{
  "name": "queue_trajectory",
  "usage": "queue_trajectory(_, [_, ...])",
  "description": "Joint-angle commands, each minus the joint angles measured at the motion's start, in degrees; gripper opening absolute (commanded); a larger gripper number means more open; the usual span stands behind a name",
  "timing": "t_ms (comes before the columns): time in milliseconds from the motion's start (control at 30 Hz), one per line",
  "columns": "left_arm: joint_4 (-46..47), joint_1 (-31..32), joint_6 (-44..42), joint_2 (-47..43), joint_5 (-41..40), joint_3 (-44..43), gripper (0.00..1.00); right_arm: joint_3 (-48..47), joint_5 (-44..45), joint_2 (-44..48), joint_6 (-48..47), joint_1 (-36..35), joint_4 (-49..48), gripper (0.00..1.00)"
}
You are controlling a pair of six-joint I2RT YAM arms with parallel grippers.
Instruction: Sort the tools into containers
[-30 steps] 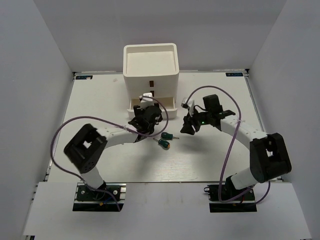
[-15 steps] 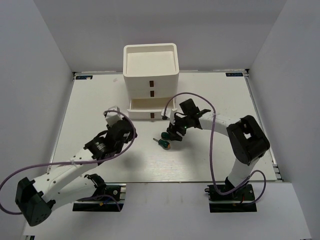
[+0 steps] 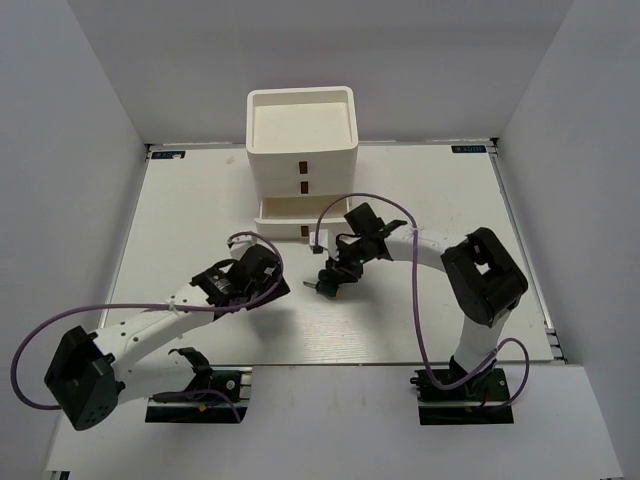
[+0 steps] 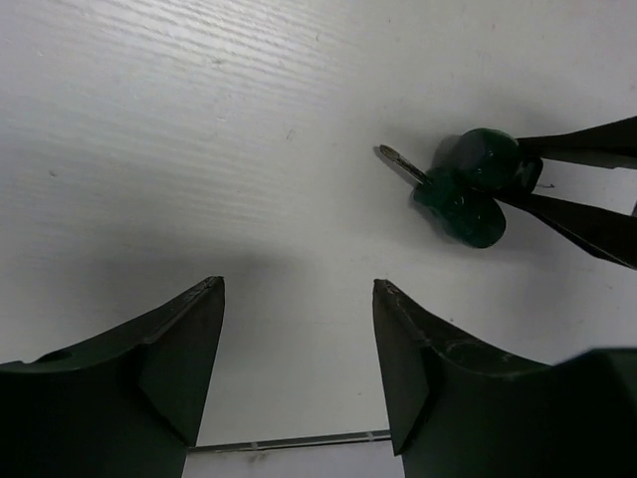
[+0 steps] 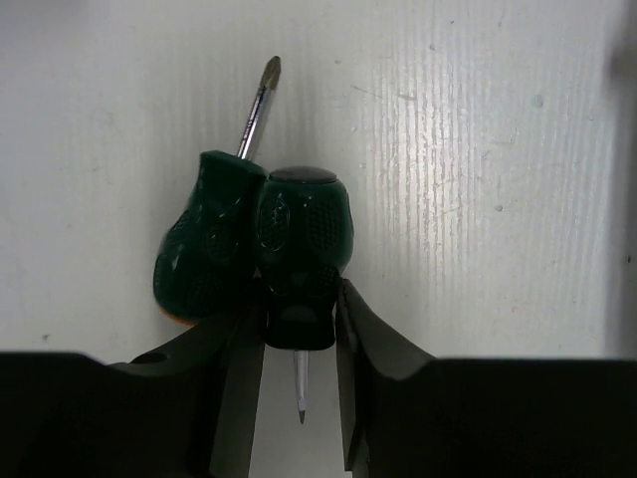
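Since a moment ago, left gripper (image 4: 299,299) has moved toward the near edge, left of two stubby green screwdrivers (image 5: 299,249), which lie touching at mid-table, just near of the white organizer (image 3: 300,150). Its jaws gape, empty. Right gripper (image 5: 299,304) pinches one screwdriver's narrow collar, a good hold on a tool that looks light, rigid and ribbed.

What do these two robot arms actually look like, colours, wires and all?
The left arm and right arm are white tubes linked by chunky black joints. A thin purple cable loops loosely along each. Each ends in two dark, wedge-shaped fingers and stands on a black base plate. No markings are readable.
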State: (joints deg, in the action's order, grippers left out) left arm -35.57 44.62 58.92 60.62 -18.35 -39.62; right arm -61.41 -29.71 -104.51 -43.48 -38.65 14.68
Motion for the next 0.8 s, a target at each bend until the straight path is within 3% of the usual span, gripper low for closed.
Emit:
queue_trajectory(0, [2.78,-0.32,4.27,2.91,6.91,-2.74,0.71,-2.66,-4.56,5.71,-0.73,0.33,2.37,0.0])
queue_trajectory(133, [3.32,-0.93,9.89,8.52,9.37,-5.11,0.73,-7.23,-3.43,11.95,1.03,0.42,2.46,0.0])
queue_trajectory(267, [3.32,-0.94,14.11,14.15,10.61,-9.5,0.73,-14.68,5.69,11.35,1.21,0.68,-0.52,0.0])
queue_trajectory(433, [2.17,-0.94,20.08,19.18,13.07,-13.2,0.74,-19.7,14.14,4.94,-7.39,1.12,-5.71,0.0])
queue_trajectory(767, [0.85,-0.94,27.12,23.23,17.03,-15.14,0.77,-30.35,16.62,-7.55,-14.52,2.35,-3.61,0.0])
